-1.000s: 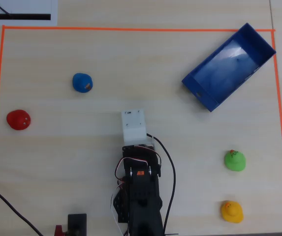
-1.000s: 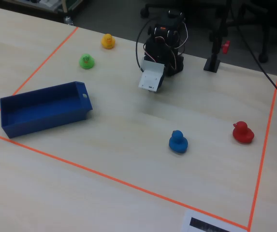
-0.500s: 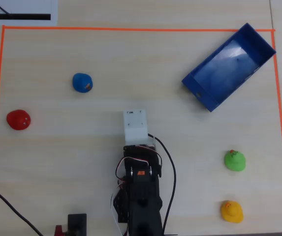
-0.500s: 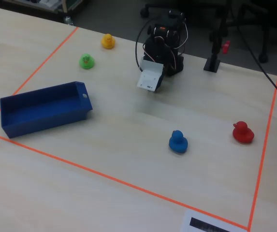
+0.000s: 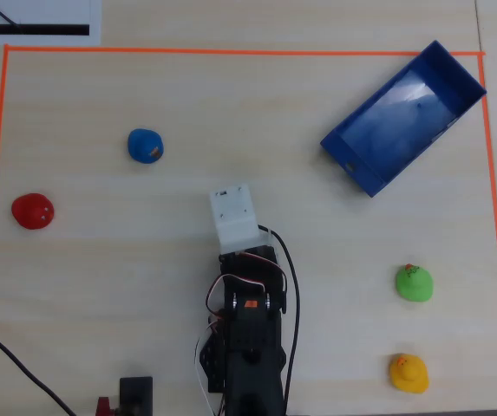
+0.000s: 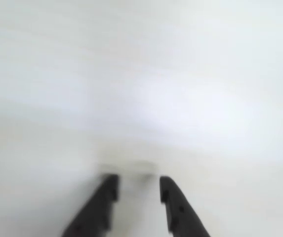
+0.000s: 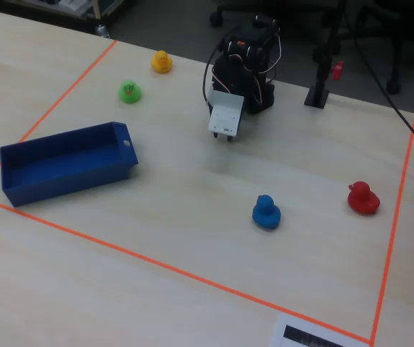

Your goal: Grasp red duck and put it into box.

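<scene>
While the small round bright red toy duck (image 5: 33, 211) sits far left in the overhead view, the black two-finger gripper (image 6: 138, 188) (slightly parted, nothing held) is pointed elsewhere.

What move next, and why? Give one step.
Probably swing the arm toward the red duck, left in the overhead view. The duck sits alone near the tape, far from the gripper, whose jaws are slightly apart and hold nothing; the box is empty.
</scene>
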### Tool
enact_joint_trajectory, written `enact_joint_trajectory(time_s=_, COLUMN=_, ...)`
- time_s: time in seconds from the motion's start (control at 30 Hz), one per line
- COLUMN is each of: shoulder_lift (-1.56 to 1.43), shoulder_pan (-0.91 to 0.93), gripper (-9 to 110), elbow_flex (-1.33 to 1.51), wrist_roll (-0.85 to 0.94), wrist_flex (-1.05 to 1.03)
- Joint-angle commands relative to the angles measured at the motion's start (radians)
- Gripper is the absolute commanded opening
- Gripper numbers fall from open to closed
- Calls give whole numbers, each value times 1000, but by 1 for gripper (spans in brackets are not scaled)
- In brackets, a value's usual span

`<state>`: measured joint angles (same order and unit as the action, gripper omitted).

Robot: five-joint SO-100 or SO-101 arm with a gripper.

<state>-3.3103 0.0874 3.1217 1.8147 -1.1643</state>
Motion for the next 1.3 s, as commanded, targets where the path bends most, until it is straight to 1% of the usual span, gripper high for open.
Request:
enact_joint_trajectory(time_s=0.0, shoulder_lift=34, shoulder_pan=-103, gripper=35, elbow_flex=-11, wrist_roll=0, wrist_flex=183)
enact_joint_trajectory(time_s=0.07, shoulder_lift=115, shoulder_pan=-164, gripper=35, elbow_flex=-11, wrist_roll=-2, wrist_flex=377)
enact_joint_trajectory(time_s=0.1, shoulder_lift=175, shoulder_pan=-196, gripper=34, elbow_flex=-12, wrist_roll=-2, wrist_flex=509)
enact_joint_trajectory(time_s=0.17, shoulder_lift=324, shoulder_pan=-279, gripper=28, elbow_flex=-12, wrist_roll=9, wrist_flex=815)
enact_joint_trajectory(time_s=0.23, shoulder_lift=457, shoulder_pan=-367, gripper=23, elbow_flex=-11, wrist_roll=-44, wrist_flex=1140)
enact_joint_trajectory(time_s=0.27, shoulder_lift=509, shoulder_pan=-417, gripper=22, elbow_flex=-17, wrist_roll=-94, wrist_flex=1253)
enact_joint_trajectory(time_s=0.37, shoulder_lift=569, shoulder_pan=-554, gripper=24, elbow_flex=-49, wrist_roll=-261, wrist_flex=1401)
enact_joint_trajectory(time_s=0.47, shoulder_lift=634, shoulder_pan=-678, gripper=26, elbow_flex=-52, wrist_roll=-334, wrist_flex=1485)
enact_joint_trajectory(time_s=0.6, shoulder_lift=811, shoulder_pan=-770, gripper=27, elbow_flex=-103, wrist_roll=-374, wrist_flex=1589)
enact_joint_trajectory(time_s=0.7, shoulder_lift=962, shoulder_pan=-779, gripper=28, elbow_flex=-187, wrist_roll=-387, wrist_flex=1644)
enact_joint_trajectory(time_s=0.77, shoulder_lift=1046, shoulder_pan=-776, gripper=28, elbow_flex=-265, wrist_roll=-402, wrist_flex=1626)
enact_joint_trajectory(time_s=0.8, shoulder_lift=1068, shoulder_pan=-781, gripper=28, elbow_flex=-310, wrist_roll=-428, wrist_flex=1585)
enact_joint_trajectory(time_s=0.83, shoulder_lift=1100, shoulder_pan=-787, gripper=28, elbow_flex=-333, wrist_roll=-445, wrist_flex=1597)
enact_joint_trajectory(time_s=0.93, shoulder_lift=1224, shoulder_pan=-798, gripper=28, elbow_flex=-351, wrist_roll=-451, wrist_flex=1674)
enact_joint_trajectory(time_s=1.13, shoulder_lift=1333, shoulder_pan=-833, gripper=28, elbow_flex=-360, wrist_roll=-508, wrist_flex=1715)
enact_joint_trajectory(time_s=1.27, shoulder_lift=1466, shoulder_pan=-867, gripper=27, elbow_flex=-459, wrist_roll=-558, wrist_flex=1726)
